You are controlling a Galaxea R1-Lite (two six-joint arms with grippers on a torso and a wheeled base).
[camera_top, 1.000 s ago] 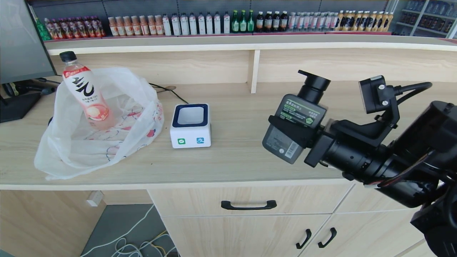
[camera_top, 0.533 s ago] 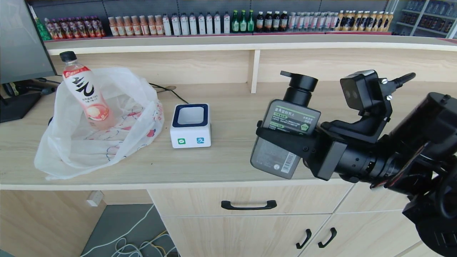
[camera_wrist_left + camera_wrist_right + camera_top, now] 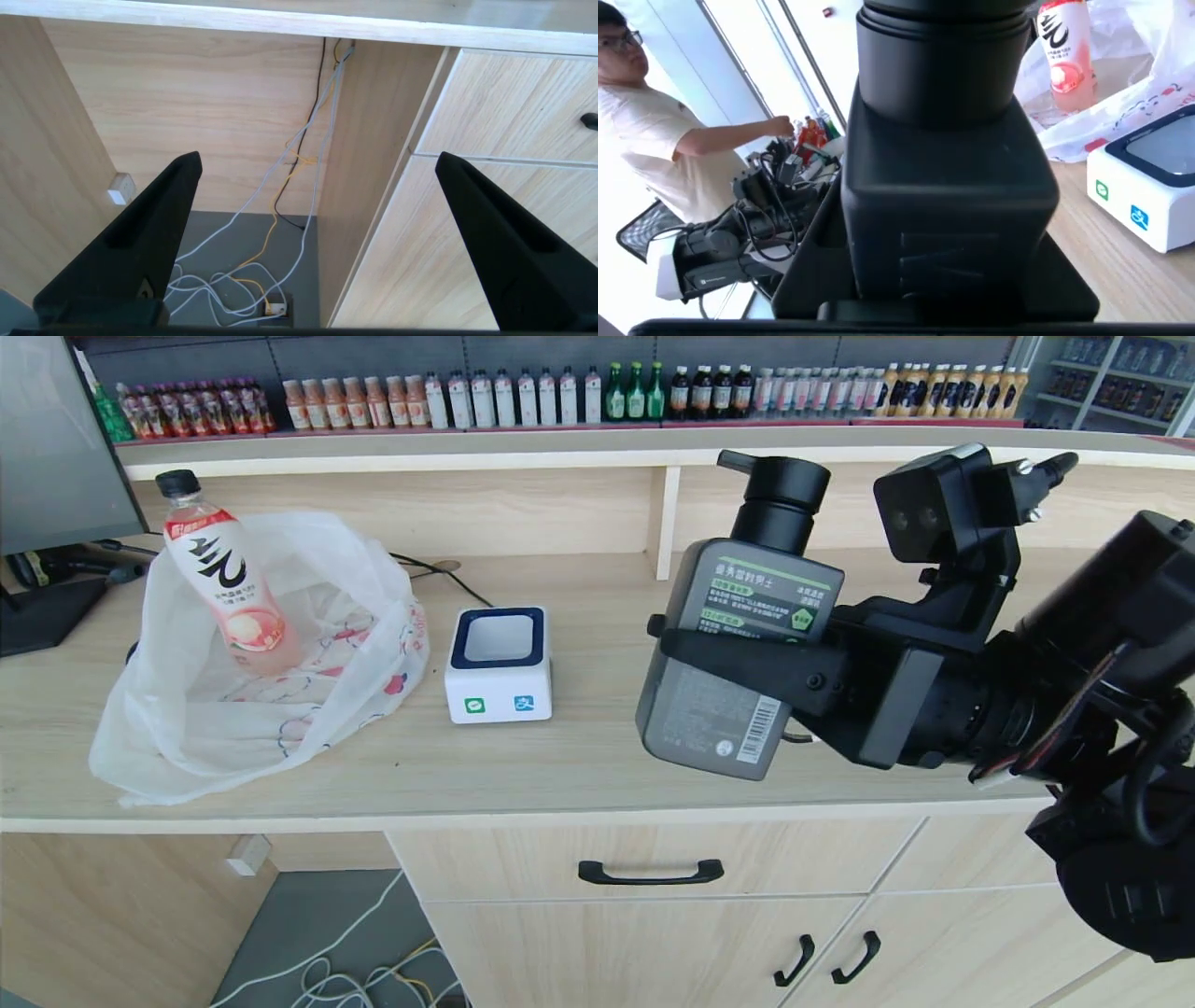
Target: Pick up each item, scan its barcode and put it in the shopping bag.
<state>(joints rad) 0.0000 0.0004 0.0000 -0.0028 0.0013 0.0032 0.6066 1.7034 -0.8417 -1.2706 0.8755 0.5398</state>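
Grey pump bottle [image 3: 709, 719] gripped by right pincer [image 3: 738, 658], centre-right of frame, right of scanner [image 3: 499, 665]. Left pincer [image 3: 318, 161] spread wide.

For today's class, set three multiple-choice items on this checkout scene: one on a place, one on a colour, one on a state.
1. The pink bottle stands:
A. in the bag
B. in a drawer
C. on the floor

2. The rim round the scanner's top is:
A. red
B. dark blue
C. yellow

3. The right gripper is:
A. open
B. shut on the grey bottle
C. shut on a cable

Answers:
1 A: the bottle rises out of the bag's open mouth.
2 B: a dark blue band frames the scanner's window.
3 B: a gripper finger lies clamped across the grey bottle's front.
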